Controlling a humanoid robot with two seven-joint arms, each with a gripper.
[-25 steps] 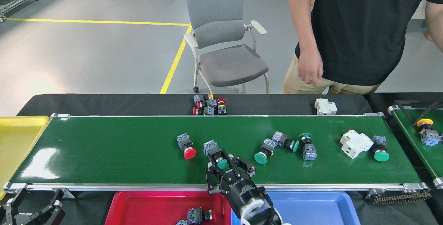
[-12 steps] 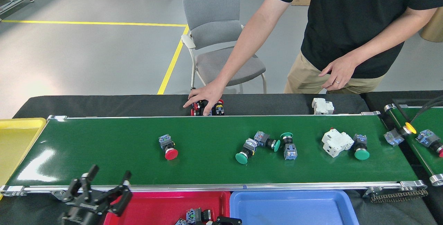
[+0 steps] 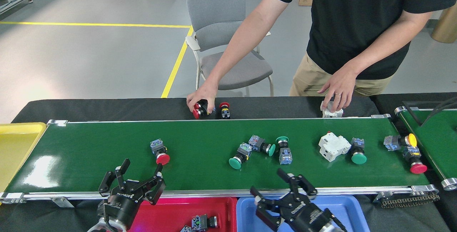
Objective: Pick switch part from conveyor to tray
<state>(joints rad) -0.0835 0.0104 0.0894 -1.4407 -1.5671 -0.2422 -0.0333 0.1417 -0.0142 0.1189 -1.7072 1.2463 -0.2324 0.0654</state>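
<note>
The dark-green conveyor (image 3: 107, 150) runs across the view with several switch parts on it. A red-capped switch part (image 3: 160, 151) lies left of centre, just beyond my left gripper (image 3: 140, 170), which is open and empty over the near belt edge. Three green-capped parts (image 3: 262, 149) cluster at mid-belt. My right gripper (image 3: 269, 182) stands open and empty at the near rail, below that cluster. A red tray (image 3: 171, 210) holding a switch part (image 3: 201, 222) and a blue tray (image 3: 335, 207) sit in front of the belt.
A white breaker (image 3: 334, 146) and a green-capped part (image 3: 357, 151) lie to the right; yellow- and red-capped parts (image 3: 407, 148) sit at the belt's right end. A person's hands (image 3: 201, 98) reach over parts on the black table behind. A yellow tray (image 3: 16, 146) is at far left.
The parts on the belt have drifted left. My left gripper has moved over the belt's near edge toward the red-capped part. My right gripper has come further into view and opened. The person's hands moved.
</note>
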